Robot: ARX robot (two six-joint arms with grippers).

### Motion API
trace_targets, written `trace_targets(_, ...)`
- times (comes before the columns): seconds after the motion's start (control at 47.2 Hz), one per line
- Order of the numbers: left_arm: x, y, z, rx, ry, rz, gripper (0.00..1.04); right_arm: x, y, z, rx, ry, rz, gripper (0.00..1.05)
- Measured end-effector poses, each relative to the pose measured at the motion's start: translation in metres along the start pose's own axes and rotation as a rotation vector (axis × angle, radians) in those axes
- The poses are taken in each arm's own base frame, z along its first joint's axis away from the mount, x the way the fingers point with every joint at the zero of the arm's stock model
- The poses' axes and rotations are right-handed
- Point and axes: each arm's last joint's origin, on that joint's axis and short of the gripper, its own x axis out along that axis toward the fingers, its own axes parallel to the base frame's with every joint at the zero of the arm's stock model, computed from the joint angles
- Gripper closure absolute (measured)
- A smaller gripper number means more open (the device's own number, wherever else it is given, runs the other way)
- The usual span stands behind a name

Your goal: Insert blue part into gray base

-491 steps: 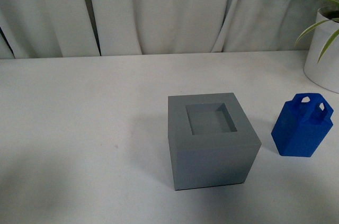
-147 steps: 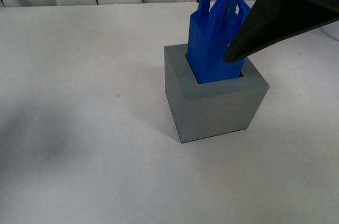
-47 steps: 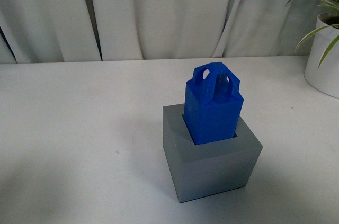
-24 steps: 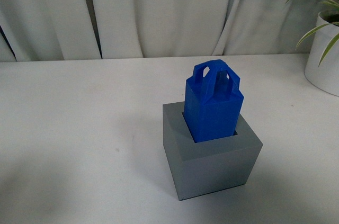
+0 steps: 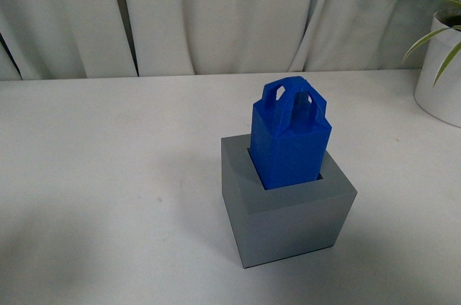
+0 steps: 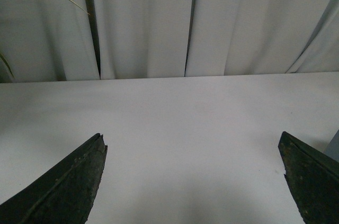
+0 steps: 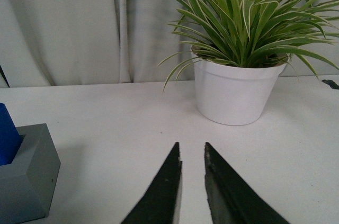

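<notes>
The blue part (image 5: 290,139) stands upright in the pocket of the gray base (image 5: 288,211) near the middle of the white table, its two handle loops on top. Neither gripper shows in the front view. In the right wrist view my right gripper (image 7: 192,147) is shut and empty over bare table, with the gray base (image 7: 26,181) and a sliver of the blue part (image 7: 8,134) off to one side. In the left wrist view my left gripper (image 6: 193,142) is open and empty over bare table; a gray corner of the base (image 6: 333,147) shows at the frame edge.
A white pot with a striped green plant (image 7: 235,91) stands at the table's back right; it also shows in the front view (image 5: 441,67). White curtains (image 5: 216,16) hang behind the table's far edge.
Since about three seconds ago the right gripper has closed, empty. In the last second the view shifted slightly; the part stays in the base.
</notes>
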Motion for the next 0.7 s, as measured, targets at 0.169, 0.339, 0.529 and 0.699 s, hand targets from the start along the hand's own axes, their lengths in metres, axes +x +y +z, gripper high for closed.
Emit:
trace_targets(0.169, 0.0, 0.0, 0.0, 0.0, 0.0, 0.0, 0.06, 0.0, 0.0, 0.0, 0.0, 0.0, 0.0, 0.51)
trace_targets(0.339, 0.0, 0.0, 0.0, 0.0, 0.0, 0.0, 0.06, 0.0, 0.0, 0.0, 0.0, 0.0, 0.0, 0.19)
trace_targets(0.529, 0.0, 0.0, 0.0, 0.0, 0.0, 0.0, 0.06, 0.0, 0.0, 0.0, 0.002, 0.0, 0.0, 0.07)
trace_targets(0.699, 0.0, 0.0, 0.0, 0.0, 0.0, 0.0, 0.06, 0.0, 0.0, 0.0, 0.002, 0.0, 0.0, 0.07)
